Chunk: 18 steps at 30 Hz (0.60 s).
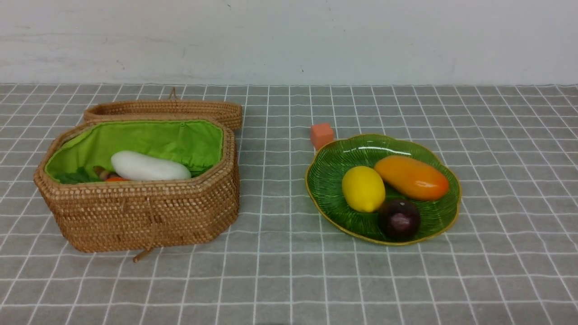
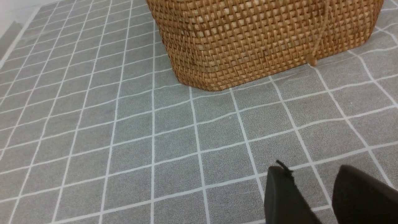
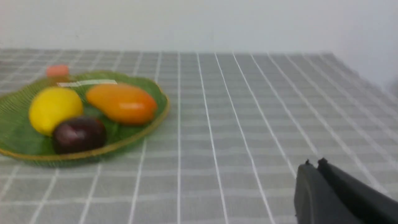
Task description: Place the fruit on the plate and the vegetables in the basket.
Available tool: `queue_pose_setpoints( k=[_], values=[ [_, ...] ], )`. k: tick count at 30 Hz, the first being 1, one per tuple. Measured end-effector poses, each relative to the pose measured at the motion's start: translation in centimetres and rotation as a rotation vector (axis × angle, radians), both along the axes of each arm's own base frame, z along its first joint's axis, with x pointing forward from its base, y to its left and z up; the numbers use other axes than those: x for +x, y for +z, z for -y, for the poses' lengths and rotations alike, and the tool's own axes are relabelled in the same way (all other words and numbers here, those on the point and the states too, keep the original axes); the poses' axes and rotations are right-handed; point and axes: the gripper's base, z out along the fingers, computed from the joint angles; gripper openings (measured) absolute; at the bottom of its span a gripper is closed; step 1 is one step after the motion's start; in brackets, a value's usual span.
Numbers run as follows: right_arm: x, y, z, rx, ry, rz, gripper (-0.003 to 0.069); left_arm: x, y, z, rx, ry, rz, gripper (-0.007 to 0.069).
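Note:
The green leaf-shaped plate (image 1: 334, 167) holds the fruit: a yellow lemon (image 1: 363, 188), an oblong orange mango (image 1: 412, 178) and a dark maroon plum (image 1: 399, 219). The wicker basket (image 1: 140, 212) with green lining holds the vegetables: a white radish (image 1: 149, 167), a bit of carrot (image 1: 116, 179) with green leaves, and a purple stalk (image 1: 104, 172) mostly hidden. Neither arm shows in the front view. My left gripper (image 2: 314, 169) is open and empty above the cloth, near the basket's (image 2: 248, 37) outer wall. My right gripper (image 3: 314, 162) is shut and empty, off to the side of the plate (image 3: 18, 105).
A small orange cube (image 1: 322, 134) sits on the grey checked cloth touching the plate's far rim. The basket's woven lid (image 1: 180, 110) lies open behind it, and a wooden toggle (image 1: 142, 255) hangs on a cord at its front. A white wall bounds the far side.

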Motion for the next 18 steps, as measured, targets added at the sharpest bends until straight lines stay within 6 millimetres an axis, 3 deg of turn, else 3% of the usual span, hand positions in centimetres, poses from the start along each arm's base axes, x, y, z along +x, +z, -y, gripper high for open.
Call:
queue_pose_setpoints(
  k=[4,18],
  values=[
    [-0.34,-1.39,0.32,0.016,-0.043,-0.134,0.0023,0.0,0.0,0.0,0.0,0.0,0.0,0.0239],
    [-0.35,-1.4,0.18,0.078,-0.039,-0.133,0.0045,0.0,0.0,0.0,0.0,0.0,0.0,0.0239]
  ],
)
